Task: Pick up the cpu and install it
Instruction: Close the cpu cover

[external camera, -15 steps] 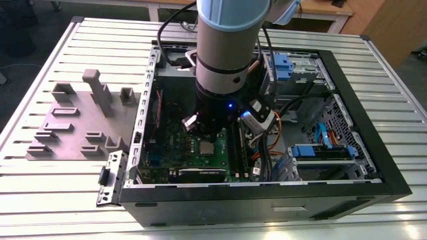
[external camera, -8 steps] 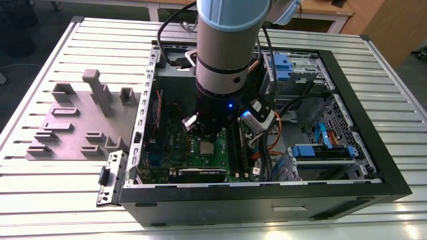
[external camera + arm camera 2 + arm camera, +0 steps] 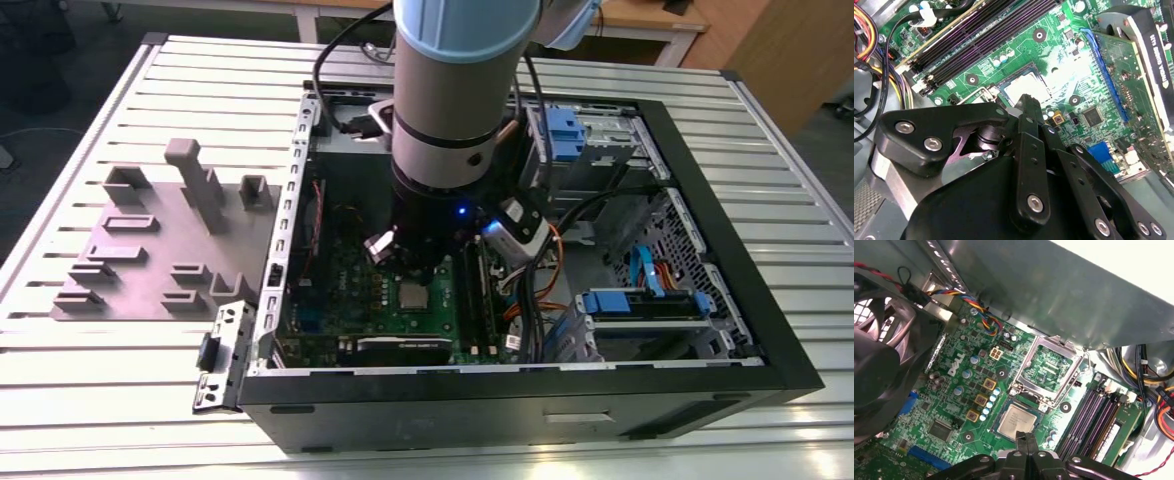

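Observation:
The cpu (image 3: 1016, 421) is a small silver square lying flat in its socket on the green motherboard (image 3: 954, 390), and it also shows from the other side as the cpu (image 3: 1030, 88). The hinged metal socket frame (image 3: 1050, 368) stands open beside it. My gripper (image 3: 1027, 439) hovers just above the chip's edge with its black fingers (image 3: 1026, 107) pressed together and nothing between them. In the exterior view the arm reaches straight down into the open computer case (image 3: 747, 300), with the gripper (image 3: 414, 270) right over the cpu (image 3: 415, 295).
Dark memory slots (image 3: 1093, 415) run along one side of the socket. A graphics card (image 3: 1136, 60) and a black fan (image 3: 876, 355) sit close by. Bundled cables (image 3: 541, 290) and blue drive brackets (image 3: 641, 300) crowd the case. A grey fixture plate (image 3: 147, 250) lies at the exterior view's left.

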`<move>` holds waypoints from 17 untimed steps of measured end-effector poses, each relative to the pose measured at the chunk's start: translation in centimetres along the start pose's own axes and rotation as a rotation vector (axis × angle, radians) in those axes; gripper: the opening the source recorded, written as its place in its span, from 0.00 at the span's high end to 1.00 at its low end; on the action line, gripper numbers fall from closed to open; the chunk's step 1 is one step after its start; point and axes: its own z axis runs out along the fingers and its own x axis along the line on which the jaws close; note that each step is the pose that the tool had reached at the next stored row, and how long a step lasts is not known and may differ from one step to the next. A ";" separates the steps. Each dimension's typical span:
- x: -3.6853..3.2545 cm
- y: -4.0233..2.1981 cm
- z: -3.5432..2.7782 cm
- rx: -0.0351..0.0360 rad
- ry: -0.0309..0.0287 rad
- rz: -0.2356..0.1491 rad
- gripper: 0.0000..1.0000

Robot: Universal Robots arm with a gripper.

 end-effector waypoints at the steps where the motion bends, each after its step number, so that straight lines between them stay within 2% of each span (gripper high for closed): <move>1: 0.00 0.00 0.01 0.0000 0.0001 -0.018 0.89; 17: 0.00 0.00 0.17 -0.0002 0.0013 -0.300 0.89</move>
